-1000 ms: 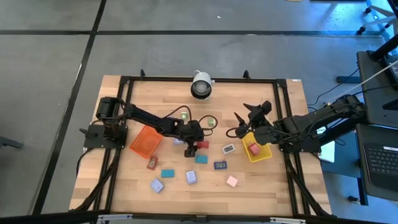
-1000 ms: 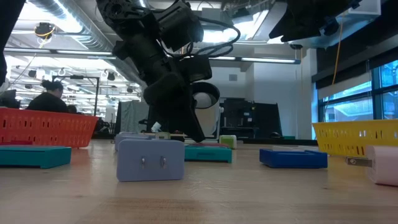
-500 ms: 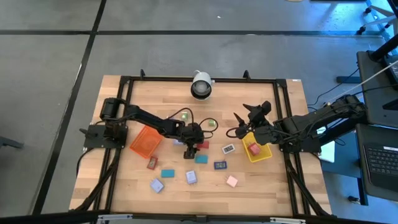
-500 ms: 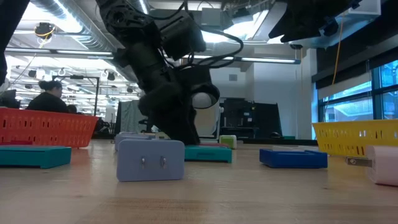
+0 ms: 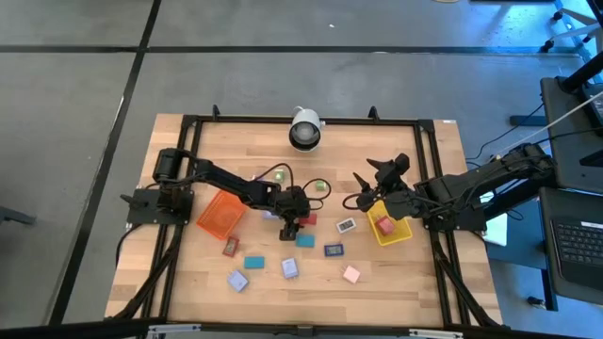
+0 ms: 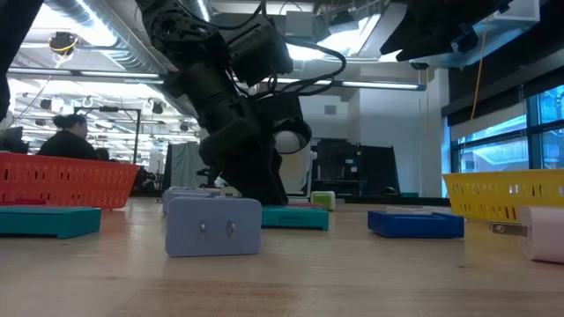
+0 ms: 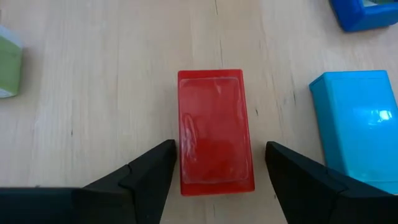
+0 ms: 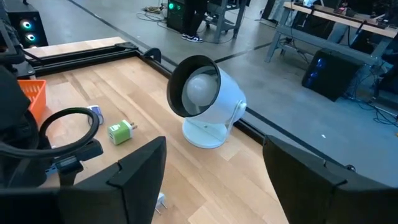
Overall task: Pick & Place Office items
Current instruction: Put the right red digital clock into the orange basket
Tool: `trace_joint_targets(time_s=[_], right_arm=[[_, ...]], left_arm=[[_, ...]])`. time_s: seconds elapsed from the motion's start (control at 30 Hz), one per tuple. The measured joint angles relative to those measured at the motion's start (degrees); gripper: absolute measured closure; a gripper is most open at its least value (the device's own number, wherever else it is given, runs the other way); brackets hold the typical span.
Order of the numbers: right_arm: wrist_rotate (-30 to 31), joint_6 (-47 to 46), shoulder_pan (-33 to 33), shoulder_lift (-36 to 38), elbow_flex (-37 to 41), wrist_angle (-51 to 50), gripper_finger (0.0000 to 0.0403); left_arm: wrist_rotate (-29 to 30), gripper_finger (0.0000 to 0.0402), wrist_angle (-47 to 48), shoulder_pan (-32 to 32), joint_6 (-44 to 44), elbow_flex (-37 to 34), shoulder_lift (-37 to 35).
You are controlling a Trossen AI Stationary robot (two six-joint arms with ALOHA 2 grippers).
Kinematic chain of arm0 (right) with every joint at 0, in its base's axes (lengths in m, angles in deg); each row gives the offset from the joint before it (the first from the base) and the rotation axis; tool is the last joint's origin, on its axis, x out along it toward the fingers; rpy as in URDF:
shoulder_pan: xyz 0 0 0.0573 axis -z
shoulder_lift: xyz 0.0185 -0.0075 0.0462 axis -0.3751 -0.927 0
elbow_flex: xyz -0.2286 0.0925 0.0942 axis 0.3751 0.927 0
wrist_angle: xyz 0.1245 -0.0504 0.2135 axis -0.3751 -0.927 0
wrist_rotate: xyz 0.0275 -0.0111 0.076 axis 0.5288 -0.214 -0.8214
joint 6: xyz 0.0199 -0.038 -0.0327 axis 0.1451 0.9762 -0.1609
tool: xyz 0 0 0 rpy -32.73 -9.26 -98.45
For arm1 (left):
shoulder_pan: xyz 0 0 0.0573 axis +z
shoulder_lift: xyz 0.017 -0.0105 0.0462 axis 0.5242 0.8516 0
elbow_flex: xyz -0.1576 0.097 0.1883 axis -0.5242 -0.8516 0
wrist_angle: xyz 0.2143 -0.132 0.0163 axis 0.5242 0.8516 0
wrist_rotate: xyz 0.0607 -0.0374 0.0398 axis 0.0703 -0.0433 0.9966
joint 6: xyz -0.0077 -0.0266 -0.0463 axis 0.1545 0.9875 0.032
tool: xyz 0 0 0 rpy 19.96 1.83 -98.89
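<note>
Item: red block (image 7: 214,130), lying flat on the surface (image 7: 112,74) near its middle.

Relation: the block sits directly between the fingers of the left pincer (image 7: 217,171), its long axis running straight out from the wrist, parallel to the fingers. Both fingers stand apart, one on each long side; a touch cannot be ruled out. Judgement: squeezing shut across the short width would take it.

Nearer arm: left. The right pincer (image 5: 363,193) waits apart and empty above the yellow tray (image 5: 391,231), well away.

Neighbours: teal block (image 7: 357,124) just beside the red one, clear of the finger; dark blue piece (image 7: 364,12) and green piece (image 7: 9,65) farther off.

Views: the left wrist view alone shows the straddle and alignment; from above the left pincer (image 5: 290,224) only partly hides the block; the low view shows the arm down at the surface.
</note>
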Motion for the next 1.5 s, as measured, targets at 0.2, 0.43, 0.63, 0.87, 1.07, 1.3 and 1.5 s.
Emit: trace_joint_targets(time_s=[0.2, 0.43, 0.63, 0.87, 1.07, 1.3, 1.5], right_arm=[[-0.01, 0.01, 0.0, 0.0, 0.0, 0.02, 0.0135], [-1.08, 0.05, 0.0, 0.0, 0.0, 0.0, 0.0135], [-1.08, 0.14, 0.0, 0.0, 0.0, 0.0, 0.0135], [-1.08, 0.14, 0.0, 0.0, 0.0, -0.01, 0.0135], [-1.05, 0.2, 0.0, 0.02, 0.0, 0.0, 0.0135], [-1.52, 0.22, 0.0, 0.02, 0.0, -0.02, 0.0135], [-2.39, 0.46, 0.0, 0.02, 0.0, -0.02, 0.0135]], left_arm=[[0.08, 0.0198, -0.07, 0.04, -0.01, 0.0, 0.06], [0.14, 0.0244, 0.02, 0.04, -0.01, 0.0, -0.02], [0.11, 0.0242, 0.45, 0.09, -0.01, -0.02, -0.04], [-0.39, 0.0247, 2.56, 0.29, 0.06, -0.2, -1.96], [-0.37, 0.0245, 3.17, 1.22, 0.21, -0.17, -4.83], [-0.22, 0.0247, 4.19, 2.39, 0.5, -0.15, -8.12], [-0.13, 0.0243, 5.18, 3.58, 0.56, -0.09, -11.88]])
